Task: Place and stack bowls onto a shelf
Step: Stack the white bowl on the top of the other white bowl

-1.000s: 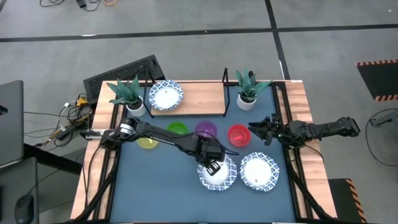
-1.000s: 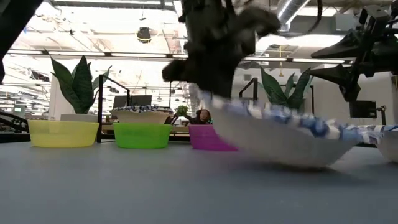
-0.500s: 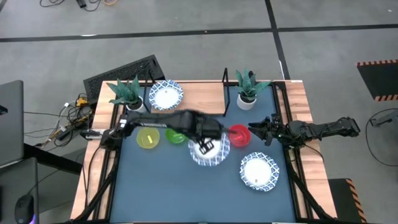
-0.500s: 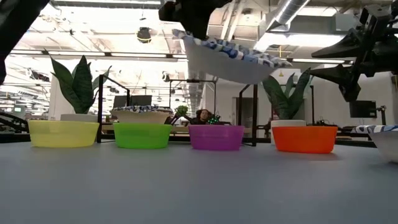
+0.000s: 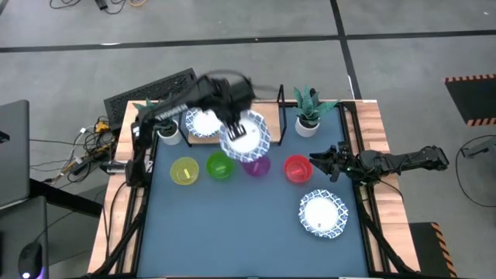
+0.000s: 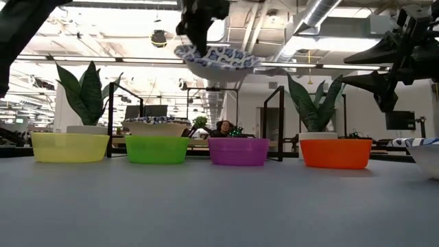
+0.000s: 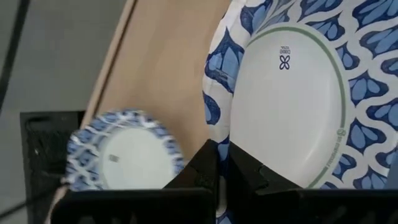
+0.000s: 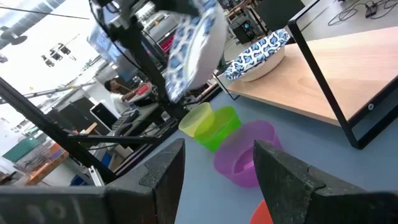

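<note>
My left gripper (image 5: 232,128) is shut on a white bowl with a blue-patterned rim (image 5: 246,136), carried in the air over the front edge of the light-wood shelf (image 5: 267,116). A second patterned bowl (image 5: 204,121) sits on the shelf's left part. A third patterned bowl (image 5: 322,214) rests on the blue table, near right. The yellow (image 5: 184,170), green (image 5: 220,166), purple (image 5: 256,166) and red (image 5: 296,167) small bowls stand in a row before the shelf. My right gripper (image 5: 316,164) is open, hovering beside the red bowl. My left gripper pinches the bowl's rim (image 7: 214,134), one finger inside the bowl (image 7: 252,171) and one outside (image 7: 200,167). The fingers come from above, pointing down, at the bowl's left side (image 6: 194,51). The bowl is lifted clear, nearly level, open side up.
Two potted plants in white pots stand at the shelf's ends (image 5: 159,118) (image 5: 308,110). Black frame uprights rise at the shelf's right end (image 5: 280,112). The near half of the table (image 5: 232,232) holds only the third patterned bowl.
My left gripper has lifted the patterned bowl off the near middle of the table and carried it up and toward the far edge, over the row of small bowls to the shelf. The bowl hung tilted at first and is now nearly level.
</note>
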